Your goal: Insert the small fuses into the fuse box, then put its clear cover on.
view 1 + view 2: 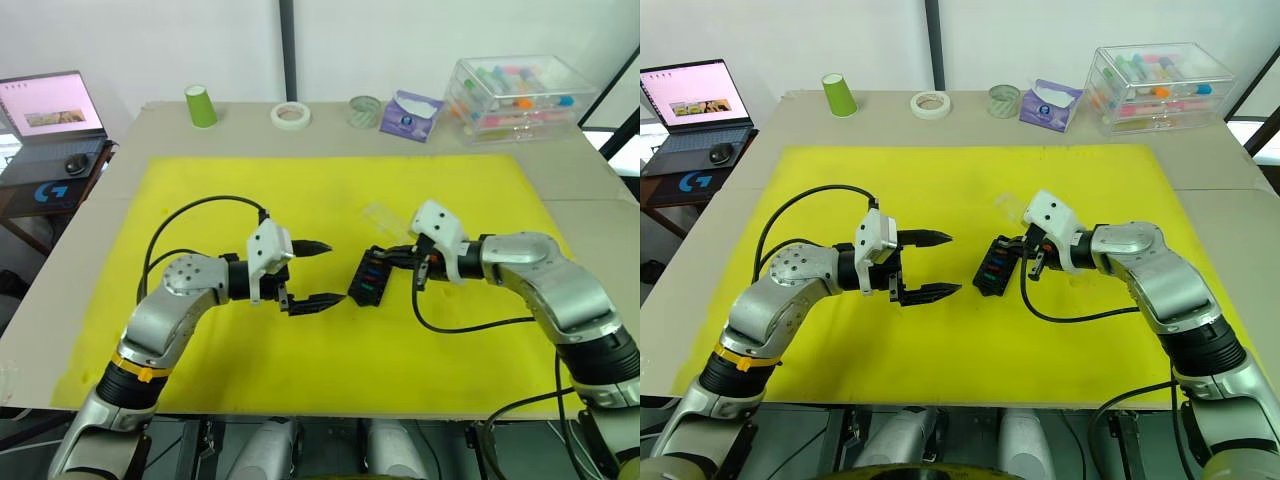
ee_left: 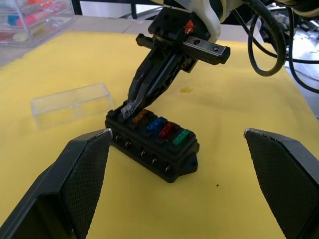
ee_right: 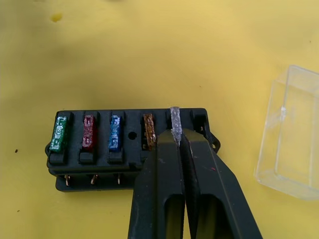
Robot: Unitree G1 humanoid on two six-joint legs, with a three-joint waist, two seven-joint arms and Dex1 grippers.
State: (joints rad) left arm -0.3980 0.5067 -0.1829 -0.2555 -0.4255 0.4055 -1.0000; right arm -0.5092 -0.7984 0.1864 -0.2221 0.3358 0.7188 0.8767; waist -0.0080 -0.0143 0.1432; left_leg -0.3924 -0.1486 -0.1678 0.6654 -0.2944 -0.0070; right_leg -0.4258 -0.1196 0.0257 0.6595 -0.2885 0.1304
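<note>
While the right gripper [image 3: 178,137] pinches a grey fuse [image 3: 175,119] between its closed fingers, that fuse stands over the fifth slot of the fuse box [image 2: 152,144], its lower end at the slot mouth; whether it is seated cannot be told

Fuse box: black block, on the yellow mat [image 1: 330,190] near the middle of the surface [image 1: 585,215], between the two grippers. One row carries four fuses side by side: green fuse [image 3: 60,133], red fuse [image 3: 88,131], blue fuse [image 3: 115,132], brown fuse [image 3: 148,130]. Grey fuse sits next in line after the brown one. Last slot past the grey fuse is open.

Clear cover [image 2: 71,104]: lying on the mat, just beside the fuse box on its far side, apart from it, untouched.

Left gripper [image 1: 312,273]: fingers spread wide apart, holding nothing, hovering near the fuse box on the robot's left, pointed toward it.

Back edge of the surface, left to right: green cup [image 1: 200,106], roll of tape [image 1: 290,115], small glass jar [image 1: 365,110], purple tissue pack [image 1: 409,114], large clear storage box [image 1: 520,95] with coloured contents.

Side stand on the robot's left: open laptop [image 1: 50,115], mouse [image 1: 76,163]
</note>
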